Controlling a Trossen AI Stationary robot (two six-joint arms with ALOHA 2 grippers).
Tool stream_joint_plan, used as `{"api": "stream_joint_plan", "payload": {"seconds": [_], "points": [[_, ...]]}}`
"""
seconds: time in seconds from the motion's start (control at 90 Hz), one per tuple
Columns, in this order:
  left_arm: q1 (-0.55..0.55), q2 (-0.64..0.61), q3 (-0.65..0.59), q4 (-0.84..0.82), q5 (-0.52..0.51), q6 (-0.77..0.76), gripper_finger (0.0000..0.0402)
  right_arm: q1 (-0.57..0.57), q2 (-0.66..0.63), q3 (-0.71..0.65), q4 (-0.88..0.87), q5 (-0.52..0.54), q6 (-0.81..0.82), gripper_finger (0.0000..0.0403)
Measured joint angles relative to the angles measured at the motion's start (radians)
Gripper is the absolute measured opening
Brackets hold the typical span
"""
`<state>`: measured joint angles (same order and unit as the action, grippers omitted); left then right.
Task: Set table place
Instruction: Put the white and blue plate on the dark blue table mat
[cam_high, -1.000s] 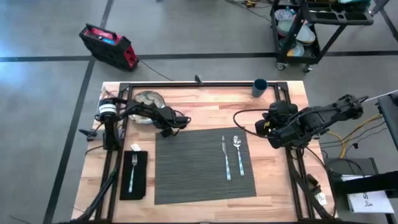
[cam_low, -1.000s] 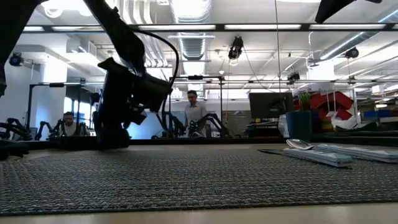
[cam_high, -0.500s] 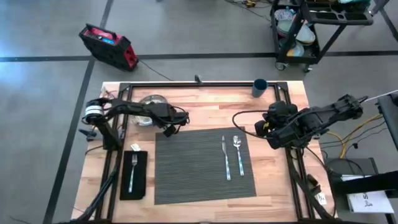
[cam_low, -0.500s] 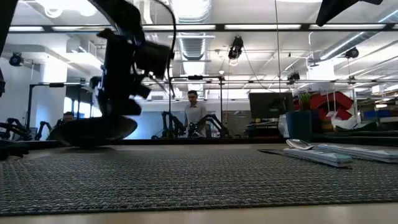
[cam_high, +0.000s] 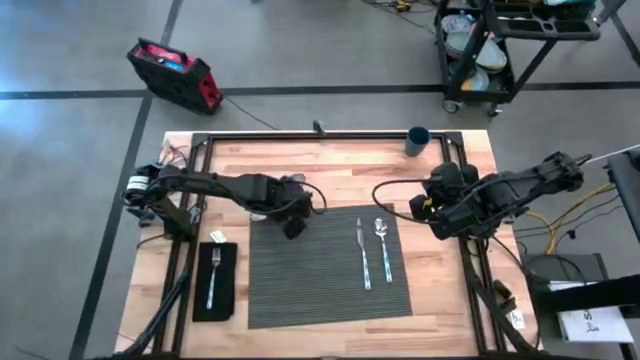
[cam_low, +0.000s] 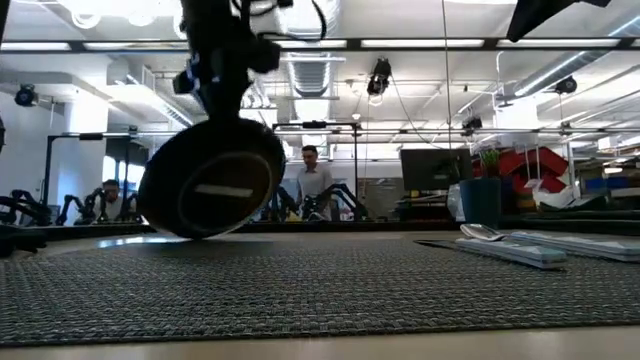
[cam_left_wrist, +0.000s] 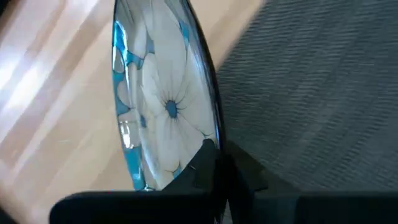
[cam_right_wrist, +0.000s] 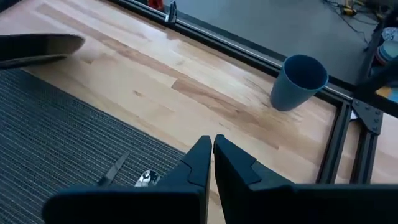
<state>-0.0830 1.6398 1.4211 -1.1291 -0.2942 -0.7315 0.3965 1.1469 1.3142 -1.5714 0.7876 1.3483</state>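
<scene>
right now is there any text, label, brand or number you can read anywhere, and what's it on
None can be read.
White tag on the napkin: any print too small to read.
White papers at the table's right front corner: marks too blurred to read.
Red case on the floor: no legible lettering.
Plate in the left pincer: blue and white flower pattern, no words.
Cup: plain.

Readable text: none in any view.
Plate (cam_left_wrist: 163, 109): blue and white flower pattern only, no lettering.
Cup (cam_right_wrist: 298, 81): plain dark blue, no mark.
Red case (cam_high: 174, 72) on the floor: no label that can be made out (too small).
White tag (cam_high: 217, 237) near the napkin (cam_high: 215, 282): blank as far as can be told.
Desk (cam_high: 340, 170): bare wood, no markings.
</scene>
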Motion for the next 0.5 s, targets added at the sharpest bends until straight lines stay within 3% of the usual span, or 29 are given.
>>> {"api": "stream_joint_plan", "payload": {"seconds": [0.5], "points": [[-0.206, 0.000, 0.104, -0.004, -0.061, -0.116, 0.0001, 0.000, 0.000, -0.015, 0.000, 0.000, -0.041, 0.0002]]}}
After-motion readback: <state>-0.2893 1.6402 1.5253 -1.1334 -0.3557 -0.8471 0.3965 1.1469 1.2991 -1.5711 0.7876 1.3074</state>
